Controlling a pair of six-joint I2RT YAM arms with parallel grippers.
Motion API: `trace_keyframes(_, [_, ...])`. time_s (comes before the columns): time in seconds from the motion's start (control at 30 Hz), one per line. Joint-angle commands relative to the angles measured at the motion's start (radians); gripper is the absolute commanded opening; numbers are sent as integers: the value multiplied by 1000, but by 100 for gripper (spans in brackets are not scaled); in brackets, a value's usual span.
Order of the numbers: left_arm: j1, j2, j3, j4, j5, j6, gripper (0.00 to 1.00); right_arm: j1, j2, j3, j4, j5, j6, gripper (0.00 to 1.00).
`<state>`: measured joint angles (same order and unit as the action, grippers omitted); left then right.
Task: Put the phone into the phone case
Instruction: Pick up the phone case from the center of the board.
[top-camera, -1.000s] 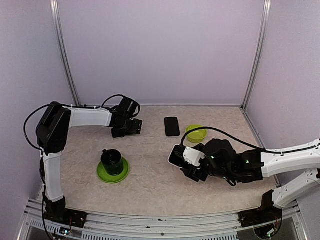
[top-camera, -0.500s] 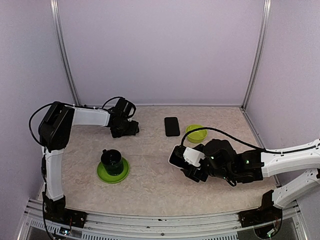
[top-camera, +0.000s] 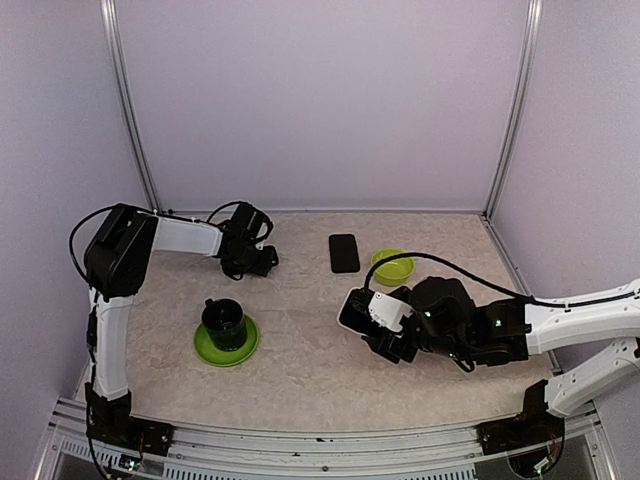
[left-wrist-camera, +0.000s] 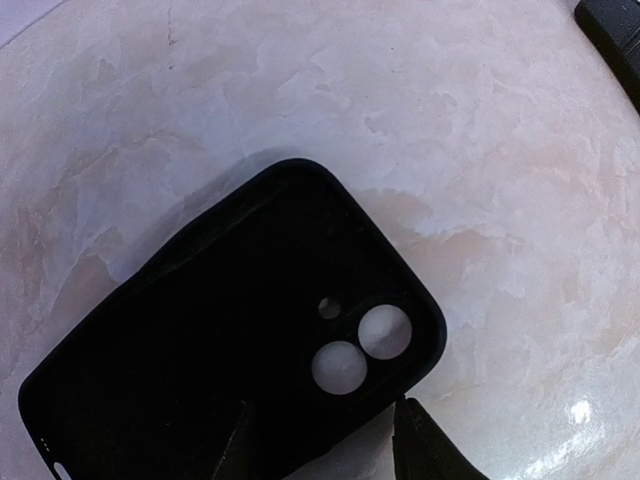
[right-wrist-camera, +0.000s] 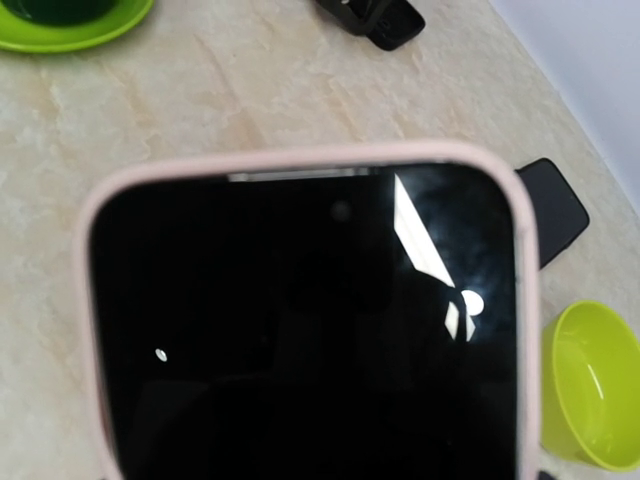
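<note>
The black phone case (left-wrist-camera: 230, 350) lies inside-up on the table at the back left, its camera holes showing. My left gripper (left-wrist-camera: 324, 403) is low over it, still open: one finger (left-wrist-camera: 235, 450) is over the case's inside, the other (left-wrist-camera: 425, 445) is on the table just outside its rim. In the top view this gripper (top-camera: 252, 262) hides most of the case. The phone (right-wrist-camera: 300, 330), dark screen with a pale pink edge, fills the right wrist view and hides the fingers. My right gripper (top-camera: 372, 322) is shut on the phone (top-camera: 352, 308), holding it above the table's middle right.
A flat black slab (top-camera: 344, 253) lies at the back centre, beside a lime bowl (top-camera: 392, 267). A dark cup (top-camera: 223, 320) stands on a green saucer (top-camera: 226, 343) at the left front. The walls of the booth close in on the table's three far sides.
My left gripper has drawn slightly left and settled over the case, and its jaws have narrowed. The right arm and the phone have stayed put.
</note>
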<state>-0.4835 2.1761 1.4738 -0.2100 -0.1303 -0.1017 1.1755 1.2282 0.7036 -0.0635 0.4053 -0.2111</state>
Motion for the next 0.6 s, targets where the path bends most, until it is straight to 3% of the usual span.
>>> trace_keyframes(0.0, [8,45,25,4,29,3,43,-7,-36,-1,34,17,18,70])
trace_keyframes(0.37, [8,46,25,17,36,-5,9,-7,-50,-7,43,22,19,69])
trace_keyframes(0.57, [8,29,23,29,69,-17,0,-7,-52,-3,46,32,19,69])
